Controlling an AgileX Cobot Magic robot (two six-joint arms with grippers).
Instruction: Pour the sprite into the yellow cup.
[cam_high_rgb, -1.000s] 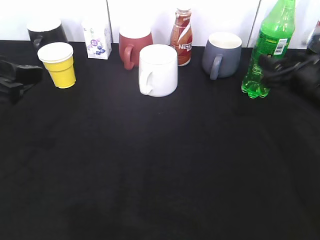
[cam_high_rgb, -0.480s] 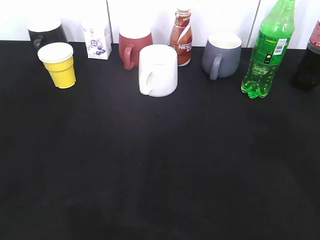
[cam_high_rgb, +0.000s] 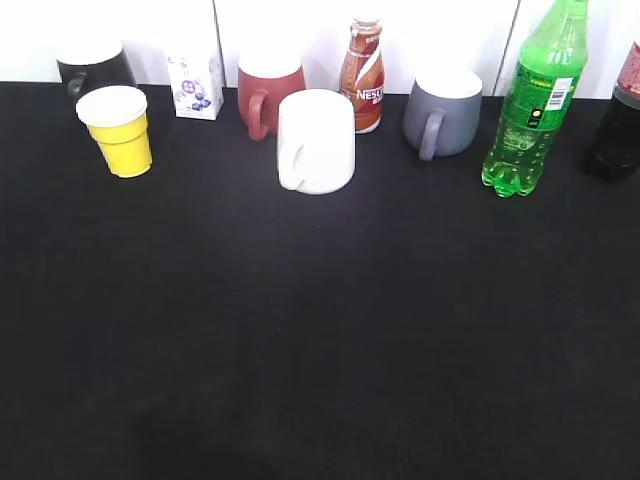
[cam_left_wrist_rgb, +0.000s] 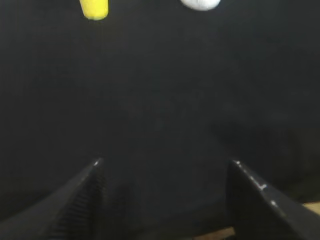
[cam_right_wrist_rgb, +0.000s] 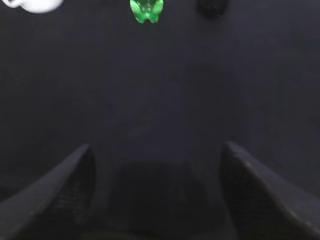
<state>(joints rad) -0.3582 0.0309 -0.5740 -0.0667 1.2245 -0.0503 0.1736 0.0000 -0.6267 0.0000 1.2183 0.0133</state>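
Nearest the cameras, both grippers are held well above the bare black counter (cam_high_rgb: 320, 350) with their jaws spread wide and nothing between them: the left gripper (cam_left_wrist_rgb: 165, 200) looks up the cloth toward the yellow cup (cam_left_wrist_rgb: 94, 8), and the right gripper (cam_right_wrist_rgb: 155, 195) toward the lobed foot of the sprite (cam_right_wrist_rgb: 146, 10); neither arm shows in the exterior view. Farther back, in that exterior view, the yellow cup (cam_high_rgb: 119, 131) stands upright at the left of the row, mouth up, apart from the black mug (cam_high_rgb: 90, 68) behind it and well apart from the white mug (cam_high_rgb: 316, 140) in the middle. The sprite (cam_high_rgb: 531, 110) stands at the far right, long axis vertical, neck pointing up past the top of the frame, between the grey mug (cam_high_rgb: 443, 111) and a dark cola bottle (cam_high_rgb: 618, 125). Judging by the bright liquid visible in its body, it is likely fairly heavy; the thin plastic wall should give under a squeeze, and the smooth label may be slippery. A hold across the mid-body, near or just below the label, looks soundest, keeping the weight low while tipping. The cup seems light and easily toppled, so it probably needs steadying or a gentle pour.
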